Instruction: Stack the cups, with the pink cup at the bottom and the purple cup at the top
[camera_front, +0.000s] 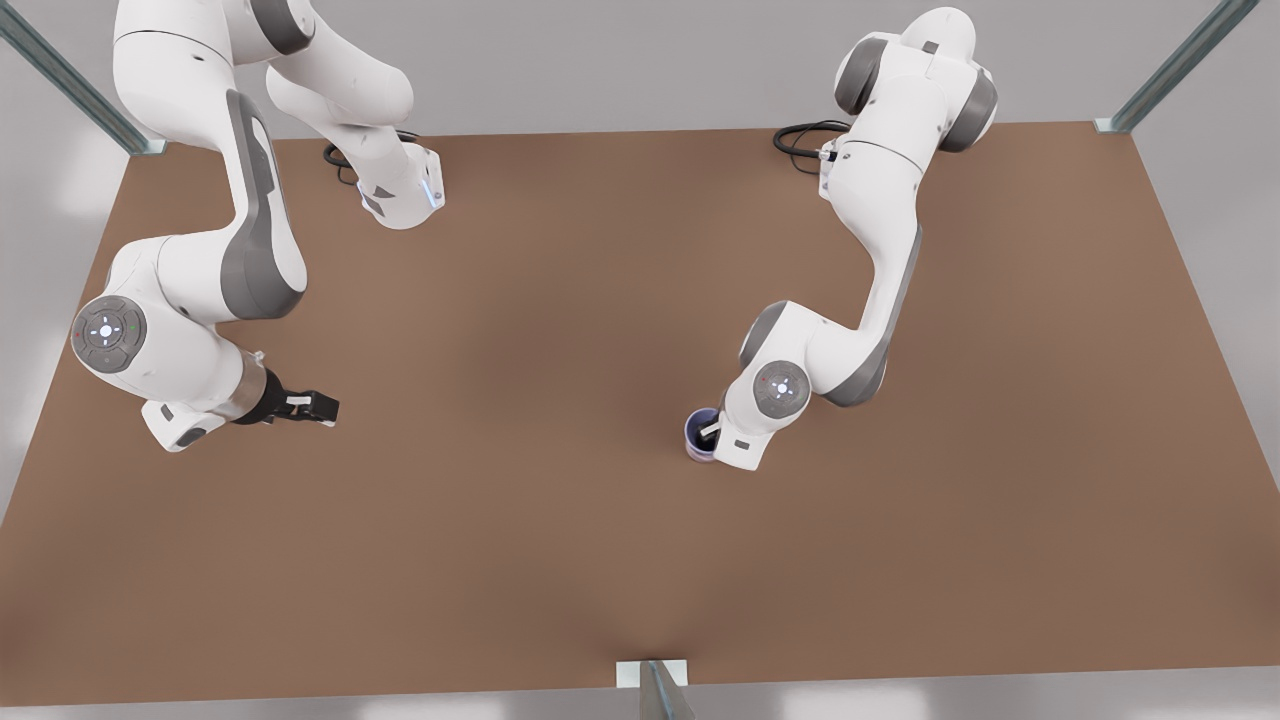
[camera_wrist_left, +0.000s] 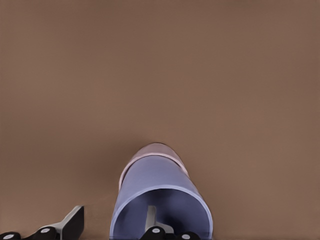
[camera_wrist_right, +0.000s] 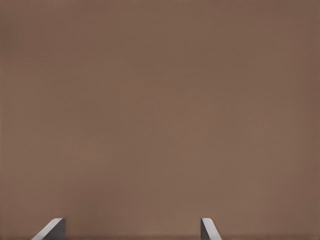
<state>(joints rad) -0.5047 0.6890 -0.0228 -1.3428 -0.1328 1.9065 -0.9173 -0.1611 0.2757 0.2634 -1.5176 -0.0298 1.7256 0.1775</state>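
Purple cup (camera_front: 701, 434) sits just right of centre in the front view, nested inside the pink cup (camera_wrist_left: 156, 151), whose rim shows as a pale band below the purple wall in the left wrist view. Stack stands upright on the brown table (camera_front: 560, 560).

Left gripper (camera_front: 712, 432) is right at the stack, one finger (camera_wrist_left: 150, 218) inside the purple cup, the other finger (camera_wrist_left: 73, 223) outside and clear of the wall: spread apart, gripping nothing.

Right gripper (camera_front: 318, 407) waits at the front view's left edge, well apart from the cups, fingers (camera_wrist_right: 52, 229) wide and empty over bare table.
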